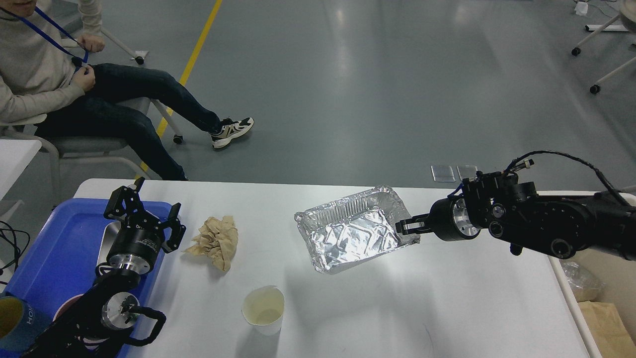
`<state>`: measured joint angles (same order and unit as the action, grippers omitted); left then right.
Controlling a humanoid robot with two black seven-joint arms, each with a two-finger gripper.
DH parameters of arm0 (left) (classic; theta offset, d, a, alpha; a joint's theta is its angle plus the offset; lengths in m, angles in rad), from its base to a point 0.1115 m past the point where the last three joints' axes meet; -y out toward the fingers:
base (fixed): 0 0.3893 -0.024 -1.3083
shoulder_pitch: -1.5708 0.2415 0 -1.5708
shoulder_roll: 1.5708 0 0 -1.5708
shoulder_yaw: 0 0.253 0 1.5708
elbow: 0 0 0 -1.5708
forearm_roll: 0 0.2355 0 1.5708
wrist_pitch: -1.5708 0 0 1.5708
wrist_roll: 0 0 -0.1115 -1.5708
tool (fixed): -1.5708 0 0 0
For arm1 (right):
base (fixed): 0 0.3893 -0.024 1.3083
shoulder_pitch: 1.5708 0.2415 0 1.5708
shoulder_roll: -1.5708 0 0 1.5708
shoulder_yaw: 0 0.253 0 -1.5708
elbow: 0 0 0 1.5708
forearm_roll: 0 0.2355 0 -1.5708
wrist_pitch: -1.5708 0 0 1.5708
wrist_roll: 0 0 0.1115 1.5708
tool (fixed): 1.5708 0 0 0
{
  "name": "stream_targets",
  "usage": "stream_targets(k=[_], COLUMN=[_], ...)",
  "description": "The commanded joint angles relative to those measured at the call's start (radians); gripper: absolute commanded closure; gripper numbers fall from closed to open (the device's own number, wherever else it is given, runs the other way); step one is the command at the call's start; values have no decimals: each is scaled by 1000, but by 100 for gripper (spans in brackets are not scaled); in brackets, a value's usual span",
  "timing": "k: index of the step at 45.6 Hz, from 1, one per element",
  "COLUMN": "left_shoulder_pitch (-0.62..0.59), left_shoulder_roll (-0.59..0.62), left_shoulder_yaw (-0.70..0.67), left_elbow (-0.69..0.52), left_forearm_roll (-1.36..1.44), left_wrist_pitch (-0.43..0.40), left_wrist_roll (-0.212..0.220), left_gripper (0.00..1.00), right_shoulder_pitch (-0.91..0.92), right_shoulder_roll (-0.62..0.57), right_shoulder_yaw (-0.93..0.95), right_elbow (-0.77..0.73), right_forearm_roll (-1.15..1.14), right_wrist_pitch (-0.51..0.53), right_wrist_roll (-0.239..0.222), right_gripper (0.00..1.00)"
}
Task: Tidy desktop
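Foil tray [354, 231] in right tool [408, 226] — unlabelled.

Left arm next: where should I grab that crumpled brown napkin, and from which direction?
Pinch the crumpled brown napkin across its raised middle folds, coming straight down from above. It lies loose on the desktop, free on all sides, and its ridges give the fingers something to bite. The left gripper is open just to its left.

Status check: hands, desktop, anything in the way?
Right hand shut on foil tray, tray tilted. Left hand open over blue tray. Desktop: crumpled napkin, paper cup left.
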<state>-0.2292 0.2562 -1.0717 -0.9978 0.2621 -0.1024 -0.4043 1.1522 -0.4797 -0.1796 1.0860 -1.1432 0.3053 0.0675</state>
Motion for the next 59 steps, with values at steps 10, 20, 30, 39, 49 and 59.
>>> stream_targets(k=[10,20,30,39,49,59], left_shoulder_pitch=[13,28,30,30,31,42], left_shoulder_roll=[-2,1,5,5,5,-5], left_shoulder_yaw=[-97,-113,-131,-142,-149,-151], left_elbow=[-1,1,15,34,79,77], left_forearm_roll=[-6,-50,-164,-170,-172,-185], left_wrist_pitch=[-178,-211,-256,-353,-410,-270], left_wrist_roll=[2,27,133,142,134,125], left_gripper=[4,4,4,4,3,3], right_shoulder_pitch=[3,3,3,1,1,1], right_shoulder_roll=[0,-4,-4,-4,-5,-7], right_shoulder_yaw=[0,0,0,0,2,0], right_elbow=[0,-2,-2,-2,-2,-2], right_forearm_roll=[22,22,23,23,25,51], right_wrist_pitch=[-2,-2,-2,-2,-2,-2], right_wrist_roll=[0,0,0,0,0,-2], right_gripper=[100,100,100,100,100,100])
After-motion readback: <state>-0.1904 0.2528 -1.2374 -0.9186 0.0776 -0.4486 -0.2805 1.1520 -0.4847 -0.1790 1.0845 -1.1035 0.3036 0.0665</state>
